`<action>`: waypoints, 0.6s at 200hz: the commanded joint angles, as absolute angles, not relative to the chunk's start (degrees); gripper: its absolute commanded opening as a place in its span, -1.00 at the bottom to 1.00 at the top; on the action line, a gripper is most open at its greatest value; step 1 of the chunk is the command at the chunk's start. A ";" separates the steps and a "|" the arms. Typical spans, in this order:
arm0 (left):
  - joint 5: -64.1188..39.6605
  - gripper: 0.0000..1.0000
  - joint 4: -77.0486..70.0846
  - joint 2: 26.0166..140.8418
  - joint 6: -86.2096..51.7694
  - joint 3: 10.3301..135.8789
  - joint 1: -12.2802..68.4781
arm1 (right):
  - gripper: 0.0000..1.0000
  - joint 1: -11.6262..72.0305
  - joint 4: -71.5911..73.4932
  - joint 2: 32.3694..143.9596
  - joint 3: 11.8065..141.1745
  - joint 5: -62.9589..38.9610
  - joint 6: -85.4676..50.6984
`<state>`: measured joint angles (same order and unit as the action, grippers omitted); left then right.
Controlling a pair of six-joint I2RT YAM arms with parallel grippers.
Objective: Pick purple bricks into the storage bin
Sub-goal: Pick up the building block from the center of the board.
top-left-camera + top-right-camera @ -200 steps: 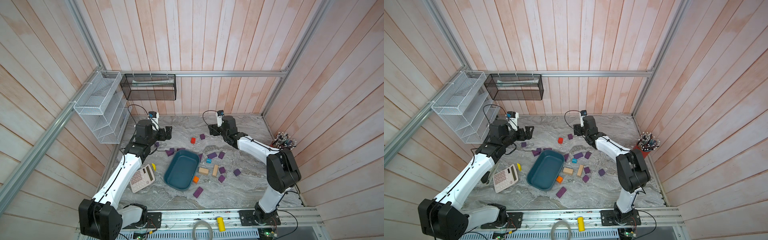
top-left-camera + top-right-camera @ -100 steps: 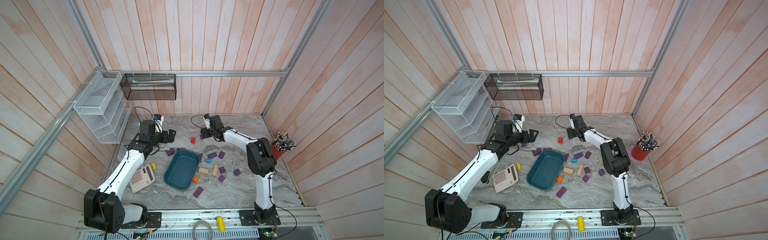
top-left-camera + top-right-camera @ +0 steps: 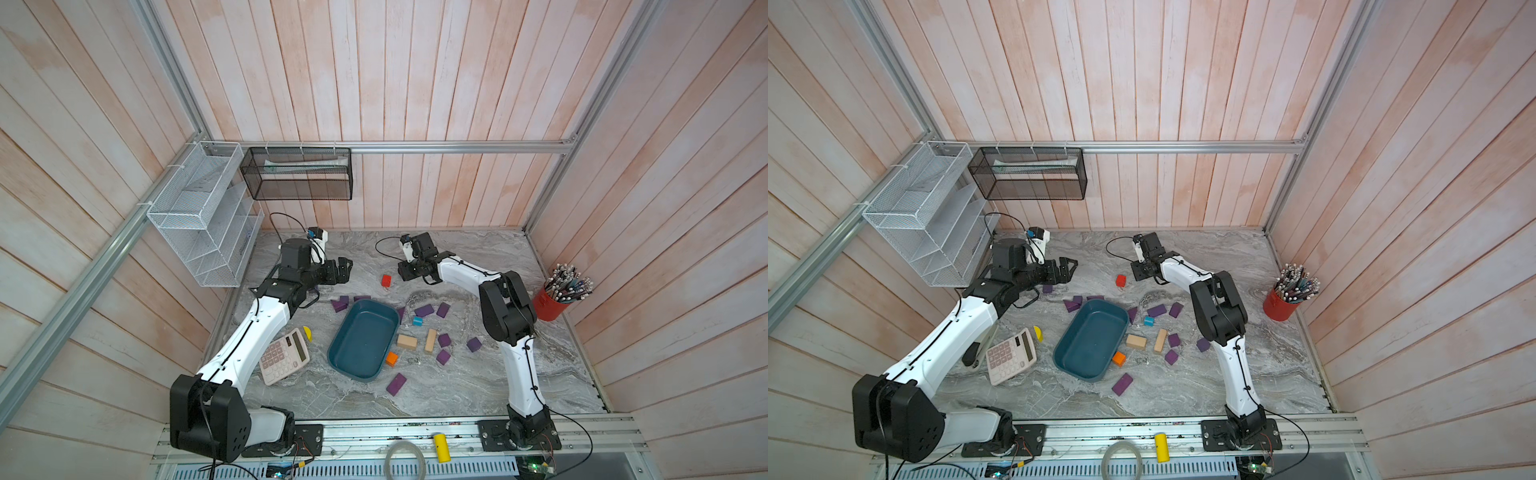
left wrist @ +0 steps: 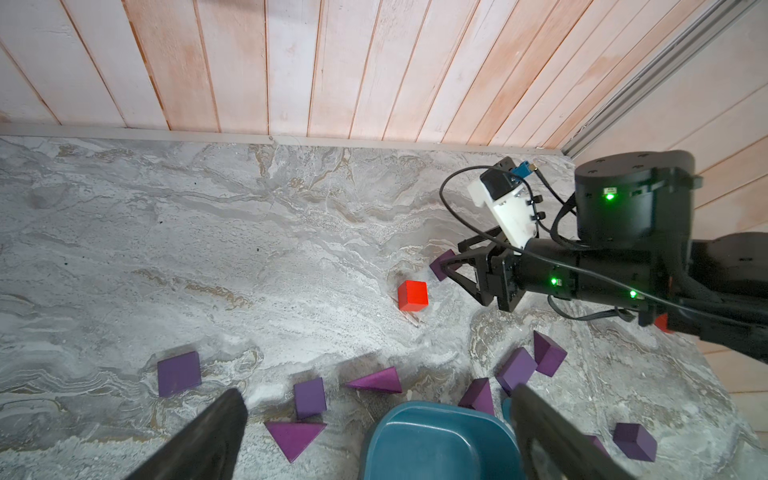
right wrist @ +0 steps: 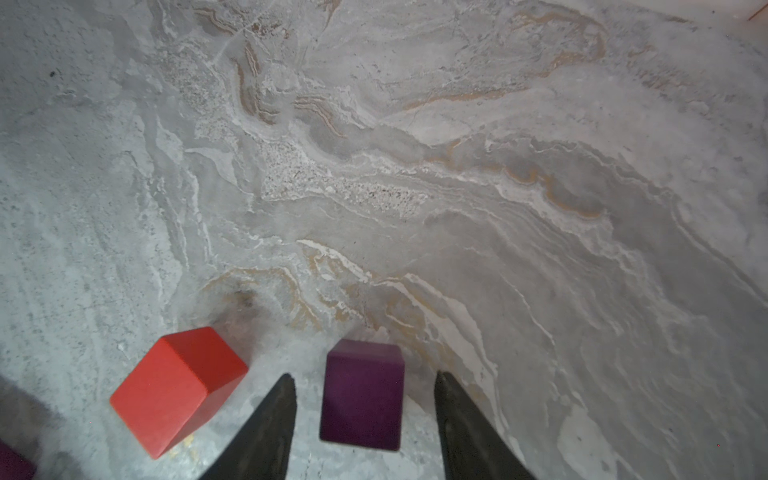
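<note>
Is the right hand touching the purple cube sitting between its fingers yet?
Apart. The right wrist view shows the purple cube between the fingers of the right hand, with a strip of bare tabletop visible on each side.

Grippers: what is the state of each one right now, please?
Left gripper: open, holding nothing.
Right gripper: open, jaws either side of a purple brick, gaps showing, not gripped yet.

Your left arm and right arm share white links, black joint housings, thin black cables, tapered black fingers; green lights dot the right.
</note>
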<state>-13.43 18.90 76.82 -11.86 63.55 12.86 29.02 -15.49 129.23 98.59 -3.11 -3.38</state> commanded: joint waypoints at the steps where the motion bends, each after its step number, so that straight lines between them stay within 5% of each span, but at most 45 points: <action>1: -13.47 1.00 19.03 76.29 -12.34 64.69 12.78 | 0.09 29.35 -18.19 131.25 100.22 -4.00 -2.96; 120: -15.12 0.99 20.04 77.85 -11.92 65.46 12.74 | -0.40 29.36 -18.42 134.68 104.42 -0.53 -2.25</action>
<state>-13.89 18.92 76.84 -11.86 63.55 12.86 29.02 -17.80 134.15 103.09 -1.80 -2.83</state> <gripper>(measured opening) 0.995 0.334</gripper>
